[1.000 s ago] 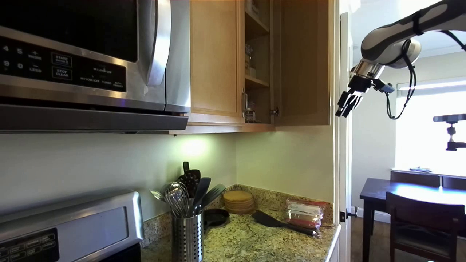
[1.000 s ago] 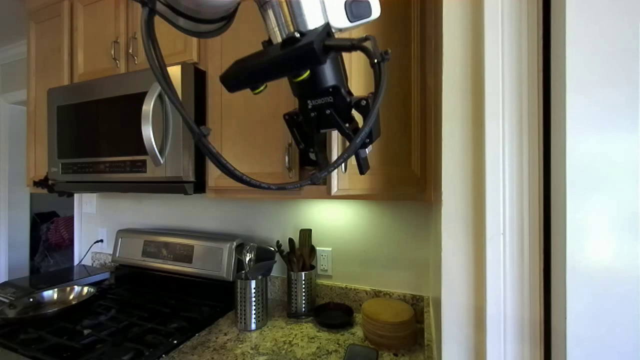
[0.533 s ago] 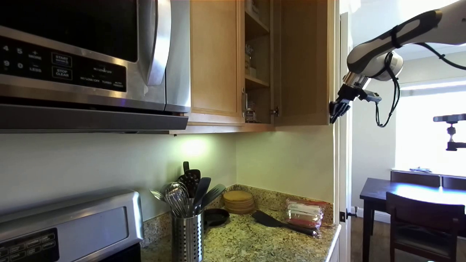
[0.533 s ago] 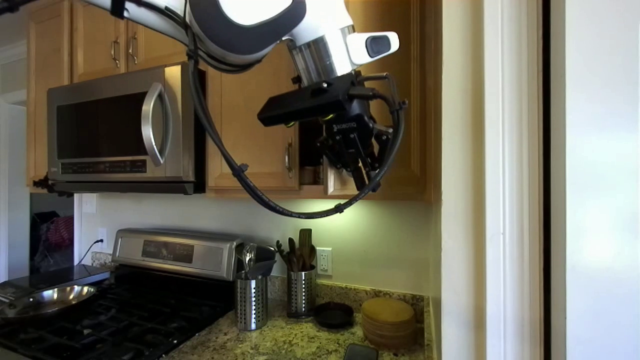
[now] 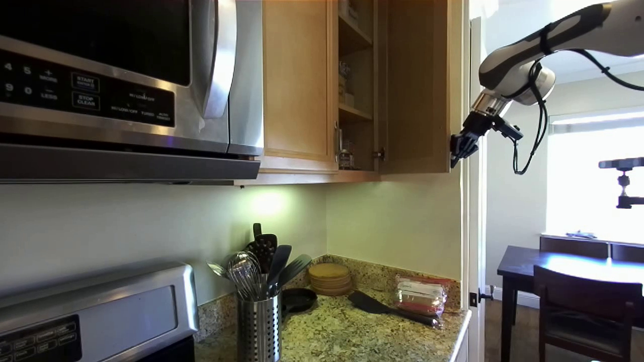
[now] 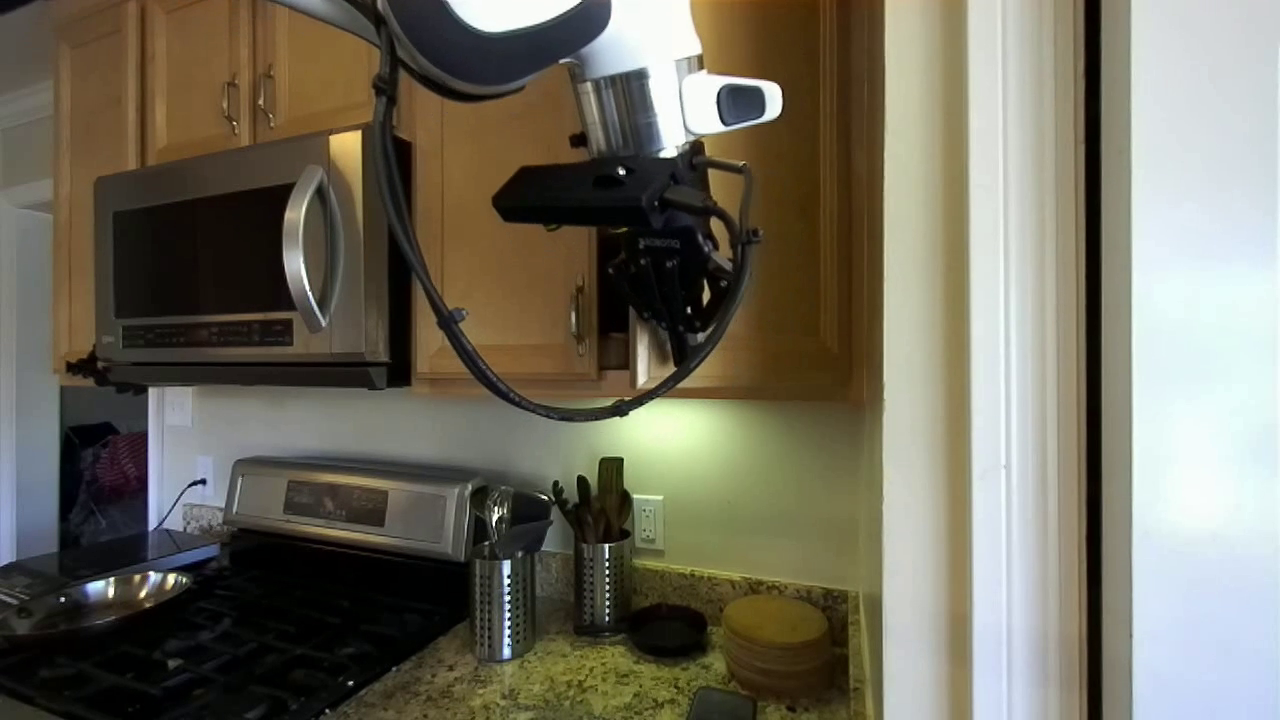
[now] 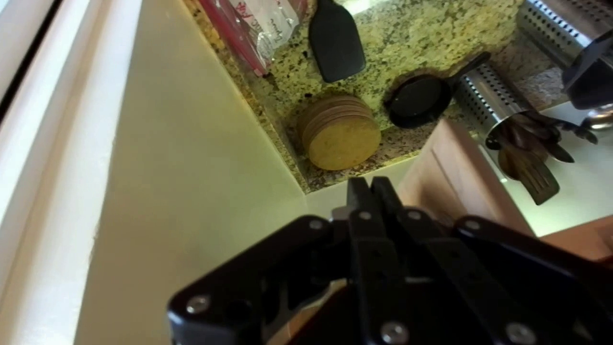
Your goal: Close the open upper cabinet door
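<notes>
The upper cabinet door [image 5: 417, 90], a tall maple panel, stands swung out from its shelves in an exterior view. Its front face [image 6: 775, 250] is partly covered by my arm in an exterior view. My gripper [image 5: 454, 162] is at the door's free edge, low on the panel, on the outer side. In the wrist view the two black fingertips of the gripper [image 7: 369, 184] are nearly together, and I see nothing between them. The door's lower corner [image 7: 459, 177] is just right of them. The door's handle is hidden by the gripper.
A matching door [image 6: 500, 200] beside the microwave [image 6: 230, 250] is flush with its cabinet. White door trim [image 6: 1010, 350] rises close by on the far side. Below, the granite counter holds utensil holders [image 6: 503, 605], a small black pan [image 6: 668, 630] and round wooden pieces [image 6: 777, 640].
My gripper has come to the door and its fingers have closed together. The door's free edge has swung slightly toward the cabinet, shifting left in both exterior views.
</notes>
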